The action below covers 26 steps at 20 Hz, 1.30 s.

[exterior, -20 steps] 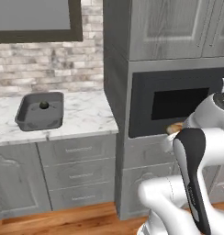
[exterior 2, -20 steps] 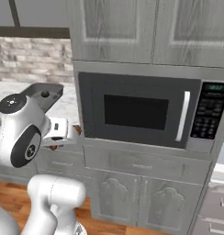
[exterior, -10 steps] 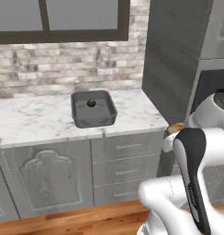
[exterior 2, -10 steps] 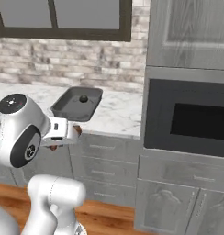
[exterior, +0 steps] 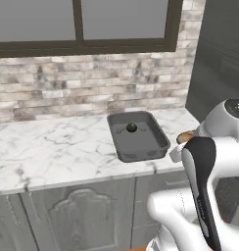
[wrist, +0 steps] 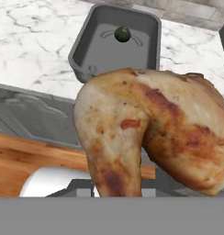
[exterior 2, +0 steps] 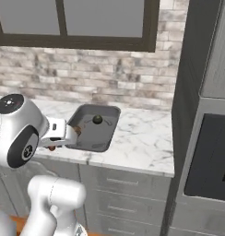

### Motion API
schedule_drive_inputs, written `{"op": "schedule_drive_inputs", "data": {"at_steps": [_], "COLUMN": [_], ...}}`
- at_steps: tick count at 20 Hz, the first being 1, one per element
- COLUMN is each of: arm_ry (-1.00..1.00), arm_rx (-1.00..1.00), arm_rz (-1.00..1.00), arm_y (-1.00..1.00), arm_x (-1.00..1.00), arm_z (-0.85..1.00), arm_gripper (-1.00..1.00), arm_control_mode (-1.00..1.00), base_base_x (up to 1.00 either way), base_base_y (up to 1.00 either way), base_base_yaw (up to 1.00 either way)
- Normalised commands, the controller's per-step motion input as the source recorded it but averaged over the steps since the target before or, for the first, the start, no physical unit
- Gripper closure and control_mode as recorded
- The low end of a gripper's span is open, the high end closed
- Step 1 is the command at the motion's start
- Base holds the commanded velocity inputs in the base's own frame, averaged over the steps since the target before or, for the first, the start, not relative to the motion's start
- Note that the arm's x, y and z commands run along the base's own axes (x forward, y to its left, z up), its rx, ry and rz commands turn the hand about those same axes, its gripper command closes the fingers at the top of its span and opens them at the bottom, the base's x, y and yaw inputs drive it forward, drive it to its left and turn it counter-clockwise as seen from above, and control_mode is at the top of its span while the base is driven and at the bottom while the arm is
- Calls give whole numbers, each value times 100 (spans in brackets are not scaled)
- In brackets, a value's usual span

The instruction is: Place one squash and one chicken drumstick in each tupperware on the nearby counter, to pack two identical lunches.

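My gripper [exterior 2: 74, 133] is shut on a golden-tan chicken drumstick [wrist: 150, 133], which hides the finger tips in the hand view. The drumstick [exterior: 185, 138] pokes out beside my white wrist, held in the air in front of the counter [exterior: 53, 152] edge. A dark grey rectangular tupperware [exterior: 122, 149] sits on the white marble counter [exterior 2: 142, 143], just beyond the gripper. Inside it, toward the back, lies a round dark green squash [exterior: 131, 128]. The hand view looks past the drumstick to the tupperware [wrist: 81, 50] and squash [wrist: 122, 33].
A brick backsplash and a dark-framed window [exterior: 77, 24] rise behind the counter. A tall grey cabinet with a built-in microwave [exterior 2: 211, 152] stands right of the counter. Grey drawers and doors [exterior: 72, 215] run below the marble top, over a wooden floor [wrist: 22, 156].
The whole picture has shifted: the base has driven left, from the microwave cabinet to the counter with the tupperware. The drumstick stays in the shut gripper.
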Motion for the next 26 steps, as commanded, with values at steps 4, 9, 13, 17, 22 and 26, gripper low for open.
{"op": "schedule_drive_inputs", "data": {"at_steps": [4,9,13,17,22,26], "arm_ry": [0,0,0,4,9,16], "arm_rx": [0,0,-3,0,0,0], "arm_rz": [0,0,-1,0,0,0], "arm_y": [0,0,23,27,21,10], "arm_x": [0,0,31,45,42,42], "arm_z": [0,0,-37,-49,-40,-38], "arm_gripper": [100,100,100,100,100,100], "arm_control_mode": [100,100,-100,-100,-100,-100], "base_base_x": [61,45,9,0,0,0], "base_base_y": [3,5,6,0,0,0], "base_base_yaw": [-2,-4,-1,0,0,0]}}
